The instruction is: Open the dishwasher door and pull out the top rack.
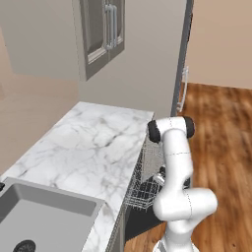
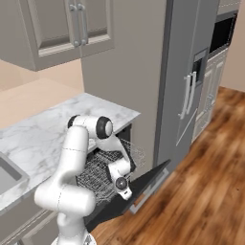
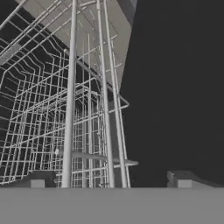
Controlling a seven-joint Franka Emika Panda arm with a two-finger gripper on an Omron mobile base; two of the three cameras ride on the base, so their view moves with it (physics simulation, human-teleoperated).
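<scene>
A: Any writing or labels to read?
B: None legible.
A: The arm?
B: It folds down from its elbow beside the marble countertop (image 1: 93,142), with the end effector (image 3: 109,181) just over the top rack (image 2: 103,174), fingers spread wide, holding nothing.
A: And the dishwasher door (image 2: 139,189)?
B: Dropped open, dark face up, in the right base view; the rack juts out above it. The left base view adds a sink (image 1: 44,216).
</scene>
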